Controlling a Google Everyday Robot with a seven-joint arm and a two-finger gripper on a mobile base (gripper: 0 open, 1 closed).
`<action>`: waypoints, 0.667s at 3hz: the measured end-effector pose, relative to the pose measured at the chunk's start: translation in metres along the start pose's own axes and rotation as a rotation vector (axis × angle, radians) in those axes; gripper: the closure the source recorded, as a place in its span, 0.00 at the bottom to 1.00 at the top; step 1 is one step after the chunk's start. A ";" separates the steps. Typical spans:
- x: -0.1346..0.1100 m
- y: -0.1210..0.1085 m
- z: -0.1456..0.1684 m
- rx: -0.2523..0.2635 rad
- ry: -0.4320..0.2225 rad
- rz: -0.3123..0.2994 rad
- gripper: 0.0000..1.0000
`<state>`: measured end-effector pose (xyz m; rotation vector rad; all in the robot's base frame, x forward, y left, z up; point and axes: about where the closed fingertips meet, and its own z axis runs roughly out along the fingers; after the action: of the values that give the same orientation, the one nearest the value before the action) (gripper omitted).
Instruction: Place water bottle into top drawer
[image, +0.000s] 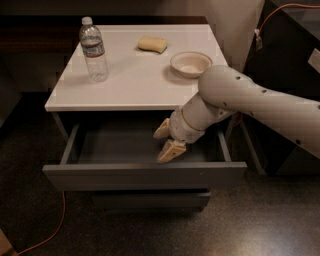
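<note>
A white table (135, 80) stands with its grey top drawer (145, 175) pulled open. The robot's white arm (260, 100) reaches in from the right, its gripper (166, 141) over the drawer's inside, fingers spread and empty. The water bottle (93, 50) stands upright on the tabletop's left, well apart from a bowl (191, 63) and a yellow sponge (152, 44).

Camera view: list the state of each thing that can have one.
water bottle: upright, capped, on the tabletop.
top drawer: pulled open, nothing visible inside.
gripper: open, holding nothing, over the open drawer.
bowl: upright, looks empty.
lower drawer: shut.
</note>
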<state>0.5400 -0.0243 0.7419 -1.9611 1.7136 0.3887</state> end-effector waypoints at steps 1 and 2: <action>0.005 -0.016 0.002 -0.006 -0.013 0.017 0.66; 0.020 -0.026 0.024 -0.021 0.011 0.031 0.88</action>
<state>0.5712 -0.0262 0.7165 -1.9564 1.7554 0.4094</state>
